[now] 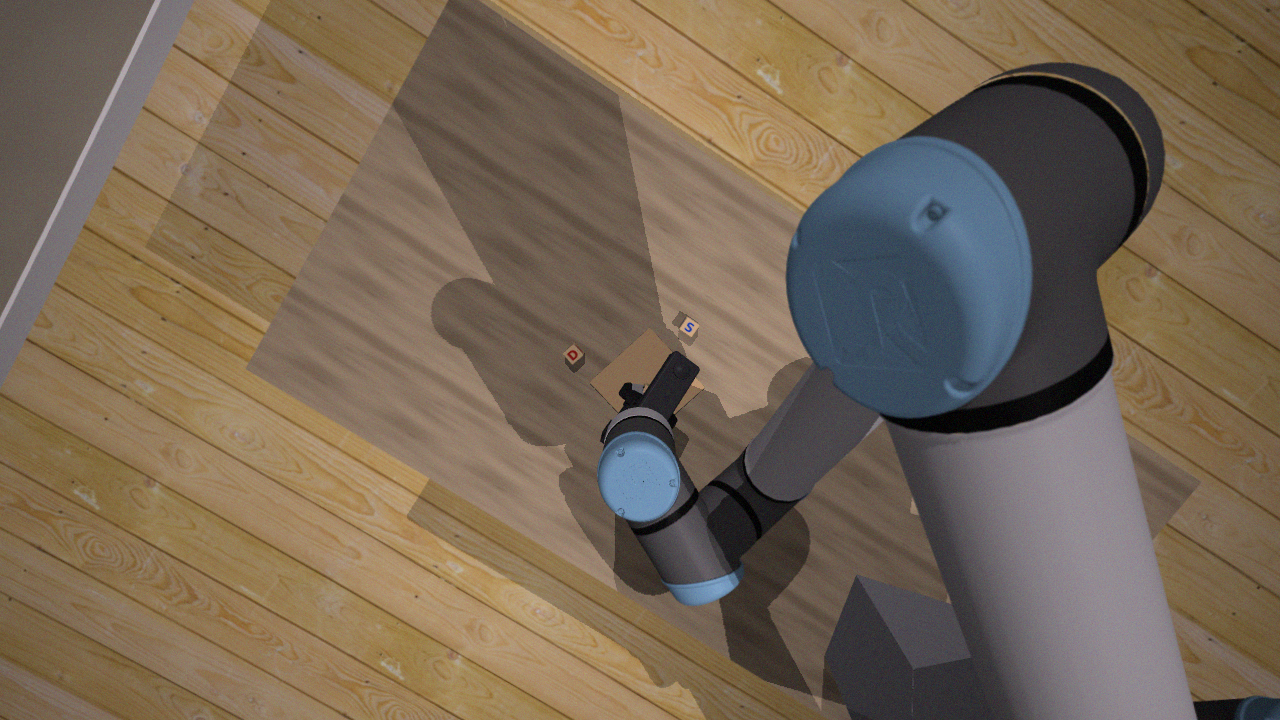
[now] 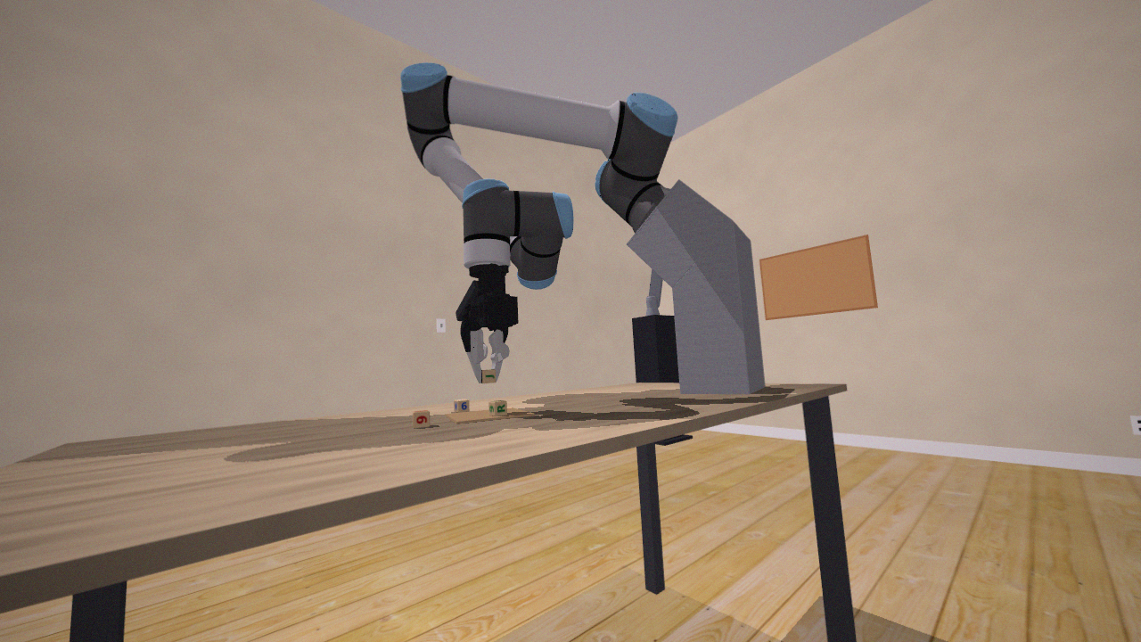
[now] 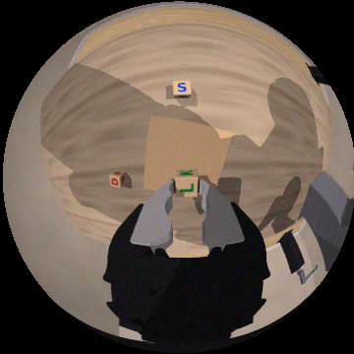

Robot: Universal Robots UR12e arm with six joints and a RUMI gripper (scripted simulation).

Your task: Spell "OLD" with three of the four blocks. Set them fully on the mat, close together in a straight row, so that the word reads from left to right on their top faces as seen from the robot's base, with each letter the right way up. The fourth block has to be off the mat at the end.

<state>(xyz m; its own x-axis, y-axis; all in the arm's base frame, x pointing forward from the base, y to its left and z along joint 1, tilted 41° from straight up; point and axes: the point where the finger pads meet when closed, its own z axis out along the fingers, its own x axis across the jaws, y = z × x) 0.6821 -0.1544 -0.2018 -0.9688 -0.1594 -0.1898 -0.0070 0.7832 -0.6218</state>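
Note:
My gripper (image 3: 186,179) is shut on a wooden block with a green L (image 3: 187,185) and holds it well above the tan mat (image 3: 184,153). From the side, the gripper (image 2: 488,371) and the held block (image 2: 488,375) hang over the mat's end. A block with a red D (image 1: 573,356) lies on the table left of the mat (image 1: 637,367), also in the wrist view (image 3: 117,179). A block with a blue S (image 1: 687,326) lies just beyond the mat, also in the wrist view (image 3: 182,88). A third lying block shows a green side letter (image 2: 497,407); my arm hides it from above.
The grey robot pedestal (image 2: 693,303) and a black box (image 2: 653,347) stand at the table's far end. My arm's elbow and wrist joints (image 1: 640,474) hang over the table beside the mat. An orange board (image 2: 817,276) is on the wall.

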